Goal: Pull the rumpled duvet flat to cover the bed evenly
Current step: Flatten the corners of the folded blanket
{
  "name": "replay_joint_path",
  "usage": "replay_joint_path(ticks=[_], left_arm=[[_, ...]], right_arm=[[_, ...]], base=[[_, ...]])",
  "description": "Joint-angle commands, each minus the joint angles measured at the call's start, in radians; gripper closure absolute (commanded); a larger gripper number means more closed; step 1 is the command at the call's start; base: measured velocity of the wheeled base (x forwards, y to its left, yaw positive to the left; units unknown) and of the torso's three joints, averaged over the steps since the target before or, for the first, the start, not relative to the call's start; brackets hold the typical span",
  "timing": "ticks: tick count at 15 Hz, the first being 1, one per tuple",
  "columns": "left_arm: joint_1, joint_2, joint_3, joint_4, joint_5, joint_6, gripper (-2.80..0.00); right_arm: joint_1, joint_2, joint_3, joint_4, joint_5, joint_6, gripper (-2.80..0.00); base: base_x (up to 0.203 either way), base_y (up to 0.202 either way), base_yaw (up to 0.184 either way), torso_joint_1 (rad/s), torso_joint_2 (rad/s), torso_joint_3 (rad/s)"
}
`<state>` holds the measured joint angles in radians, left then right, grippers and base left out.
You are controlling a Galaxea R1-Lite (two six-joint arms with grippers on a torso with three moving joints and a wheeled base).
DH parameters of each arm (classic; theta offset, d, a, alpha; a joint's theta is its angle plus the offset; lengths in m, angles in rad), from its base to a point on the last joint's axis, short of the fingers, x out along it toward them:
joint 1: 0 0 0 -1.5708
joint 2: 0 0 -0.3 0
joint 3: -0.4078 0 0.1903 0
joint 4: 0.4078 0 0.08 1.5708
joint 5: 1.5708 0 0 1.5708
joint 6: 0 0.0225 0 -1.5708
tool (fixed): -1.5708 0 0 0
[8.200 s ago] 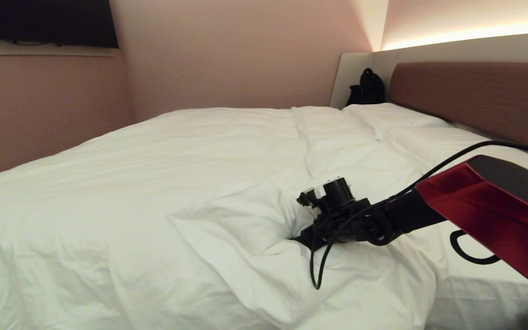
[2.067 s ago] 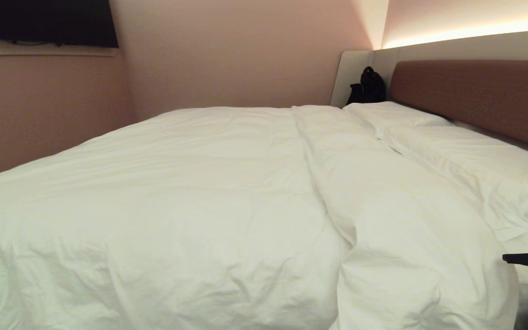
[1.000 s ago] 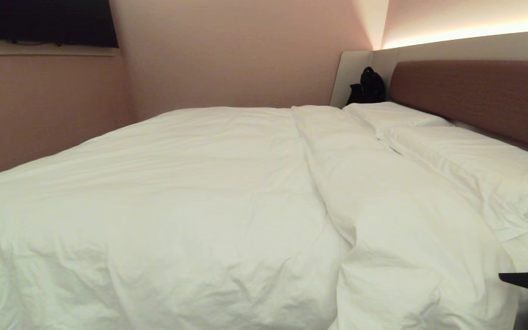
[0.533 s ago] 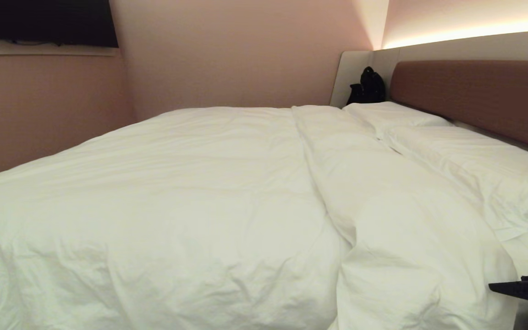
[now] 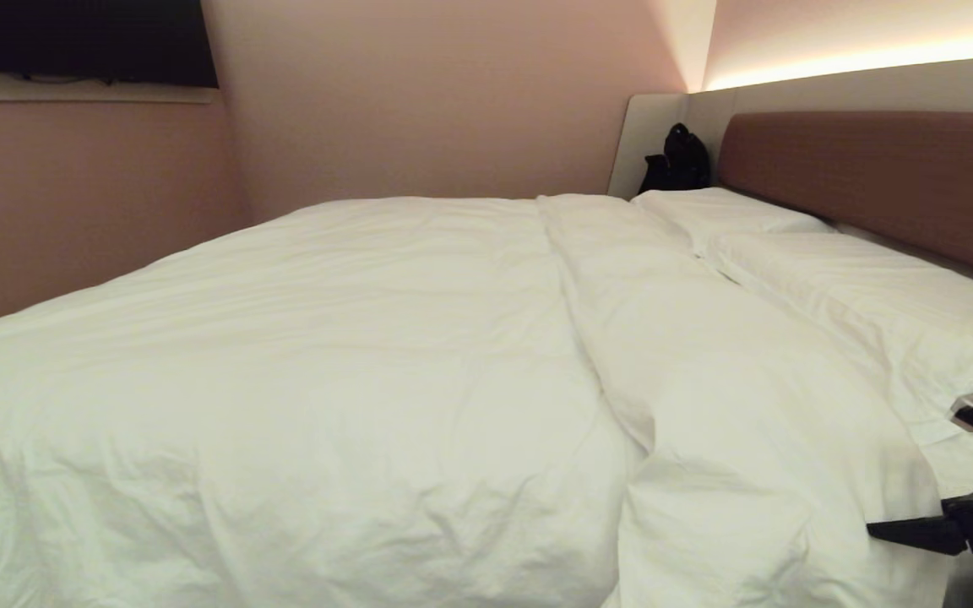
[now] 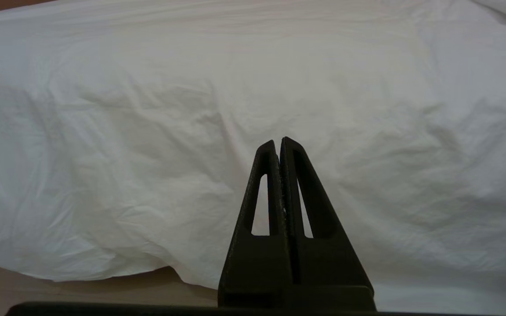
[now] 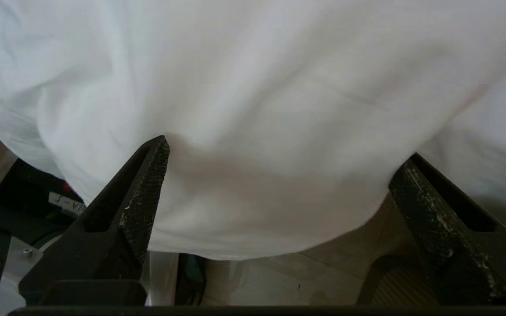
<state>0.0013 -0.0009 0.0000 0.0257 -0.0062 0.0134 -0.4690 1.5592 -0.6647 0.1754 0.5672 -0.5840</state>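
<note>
The puffy white duvet (image 5: 368, 355) lies over the bed, up to the pillows by the brown headboard (image 5: 875, 177). A long ridge runs down it right of the middle. My right gripper (image 7: 287, 151) is at the duvet's near right corner, open wide. The hanging duvet edge (image 7: 253, 210) sits between its fingers, which do not press it. One black finger (image 5: 909, 534) shows low at the right edge of the head view. My left gripper (image 6: 278, 141) is shut and empty, pointing at the duvet's draped side (image 6: 147, 109). It is outside the head view.
Two white pillows (image 5: 875, 287) (image 5: 723, 211) lie along the headboard. A black bag (image 5: 679, 160) sits in the far corner. A dark screen (image 5: 89, 42) hangs on the left wall. Pale floor (image 7: 323, 272) and parts of my base (image 7: 16, 210) lie under the duvet edge.
The right gripper has moved left, in toward the duvet's corner, and its jaws have opened wider. Its wrist has come into the head view. The bunched fold seen earliest is gone.
</note>
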Motion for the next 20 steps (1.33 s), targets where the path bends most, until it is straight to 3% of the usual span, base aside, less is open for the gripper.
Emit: replay_joint_path(ticks=[1, 8, 10, 14, 15, 20], left_arm=[[0.000, 0.001, 0.000, 0.000, 0.000, 0.000, 0.00], [0.000, 0.001, 0.000, 0.000, 0.000, 0.000, 0.00], [0.000, 0.001, 0.000, 0.000, 0.000, 0.000, 0.00], [0.000, 0.001, 0.000, 0.000, 0.000, 0.000, 0.00], [0.000, 0.001, 0.000, 0.000, 0.000, 0.000, 0.00], [0.000, 0.001, 0.000, 0.000, 0.000, 0.000, 0.00]], right_arm=[[0.023, 0.081, -0.003, -0.044, -0.009, 0.007, -2.80], [0.025, 0.380, -0.146, -0.152, -0.080, 0.083, -2.80], [0.029, 0.433, -0.190, -0.155, -0.160, 0.106, -2.80], [0.032, 0.474, -0.224, -0.155, -0.196, 0.112, -2.80], [0.035, 0.485, -0.233, -0.155, -0.204, 0.113, 0.00], [0.043, 0.466, -0.225, -0.155, -0.207, 0.115, 0.00]], base=[[0.000, 0.000, 0.000, 0.000, 0.00, 0.000], [0.000, 0.000, 0.000, 0.000, 0.00, 0.000], [0.000, 0.000, 0.000, 0.000, 0.00, 0.000], [0.000, 0.000, 0.000, 0.000, 0.00, 0.000], [0.000, 0.000, 0.000, 0.000, 0.00, 0.000], [0.000, 0.000, 0.000, 0.000, 0.00, 0.000]])
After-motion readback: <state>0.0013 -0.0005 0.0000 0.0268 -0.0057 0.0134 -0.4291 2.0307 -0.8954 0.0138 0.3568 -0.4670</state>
